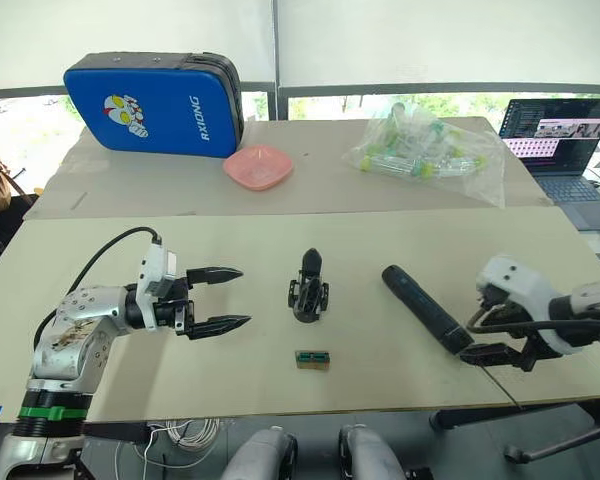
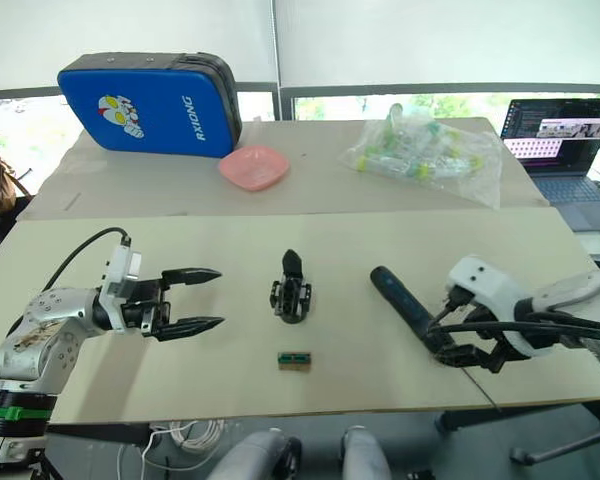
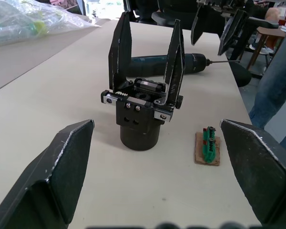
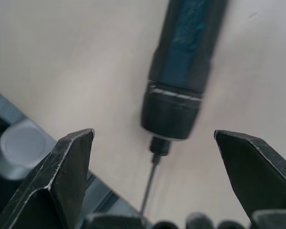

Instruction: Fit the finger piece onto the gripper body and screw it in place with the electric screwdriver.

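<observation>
Electric screwdriver (image 4: 186, 67) between right gripper's (image 4: 152, 181) parted jaws; left gripper (image 1: 218, 298) likewise apart

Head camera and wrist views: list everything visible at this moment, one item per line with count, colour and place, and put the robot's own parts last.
gripper body: one, black, mid front table, two upright fingers on it in the left wrist view.
electric screwdriver: one, black, lying right of the gripper body, bit past the near table edge.
small block: one, green-topped brown, just in front of the gripper body.
case: one, blue, far table, left.
dish: one, pink, beside the case.
plastic bag: one, clear, green-tipped items inside, far table, right.
laptop: one, open, far right.
person's leg: blue, beyond the table's end.
left gripper: black fingers, open, facing the gripper body.
right gripper: black fingers, open, around the screwdriver's bit end.
</observation>
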Controlling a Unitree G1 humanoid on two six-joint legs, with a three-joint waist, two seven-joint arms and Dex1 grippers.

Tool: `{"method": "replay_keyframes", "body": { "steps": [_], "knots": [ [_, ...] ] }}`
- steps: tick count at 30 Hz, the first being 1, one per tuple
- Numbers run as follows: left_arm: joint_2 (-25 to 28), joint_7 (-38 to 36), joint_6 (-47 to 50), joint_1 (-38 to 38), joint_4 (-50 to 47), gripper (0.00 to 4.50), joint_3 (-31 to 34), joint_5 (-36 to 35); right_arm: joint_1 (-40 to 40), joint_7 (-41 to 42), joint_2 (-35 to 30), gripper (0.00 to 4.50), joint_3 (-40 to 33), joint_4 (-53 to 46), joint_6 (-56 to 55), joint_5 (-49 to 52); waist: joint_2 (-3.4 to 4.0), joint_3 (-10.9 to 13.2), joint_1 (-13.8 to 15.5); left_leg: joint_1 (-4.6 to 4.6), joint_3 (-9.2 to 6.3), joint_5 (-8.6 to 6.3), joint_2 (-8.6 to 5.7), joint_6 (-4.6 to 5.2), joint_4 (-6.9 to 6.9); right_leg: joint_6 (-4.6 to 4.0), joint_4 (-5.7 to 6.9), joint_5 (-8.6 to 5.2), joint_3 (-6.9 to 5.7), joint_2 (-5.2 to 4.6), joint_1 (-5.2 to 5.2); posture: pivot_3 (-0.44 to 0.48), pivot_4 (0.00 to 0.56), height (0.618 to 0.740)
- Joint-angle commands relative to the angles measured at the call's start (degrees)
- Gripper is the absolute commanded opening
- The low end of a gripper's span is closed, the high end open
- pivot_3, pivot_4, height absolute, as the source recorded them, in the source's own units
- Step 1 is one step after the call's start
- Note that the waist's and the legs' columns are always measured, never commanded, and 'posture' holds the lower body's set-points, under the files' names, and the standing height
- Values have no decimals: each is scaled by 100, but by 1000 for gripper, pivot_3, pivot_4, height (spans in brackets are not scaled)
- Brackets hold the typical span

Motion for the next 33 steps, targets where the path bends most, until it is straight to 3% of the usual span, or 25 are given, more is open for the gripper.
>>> {"method": "replay_keyframes", "body": {
  "steps": [1,4,9,17,24,33],
  "knots": [
    [-2,-10,-91,27,-257,4500,-25,3,-604,-72,152,4466,720,133,148,-345,0,0,-22,-22,1,2,0,-2,4,-2,2,3,0,0,-20,0,150,740],
    [-24,-12,-85,101,-391,4500,-68,0,-1169,102,158,4466,1568,447,-133,-872,0,0,-47,-50,6,25,-1,-39,31,-6,30,10,0,0,-47,0,150,740],
    [-21,-34,-128,243,-545,4500,-133,27,-1698,245,504,4466,2233,1084,-318,-1378,-1,0,-77,-51,9,7,-2,-9,43,0,26,13,1,0,-42,0,150,740],
    [-9,37,-72,462,-748,4500,-109,-16,-2141,84,1138,4466,2611,1458,-165,-1816,0,0,-105,-49,8,3,-1,-4,62,-3,44,21,1,5,-43,0,150,740],
    [-16,70,-51,433,-753,4500,-135,-5,-2187,364,1123,4466,3069,1463,-123,-1969,0,0,-96,-47,8,-1,-1,4,80,4,41,27,-7,6,-39,0,150,740],
    [7,53,-108,419,-652,4500,-114,40,-2102,690,1089,4466,2986,1537,-25,-1934,-1,-1,-93,-40,8,-8,-1,13,84,6,39,27,-13,6,-38,0,150,740]
  ]
}}
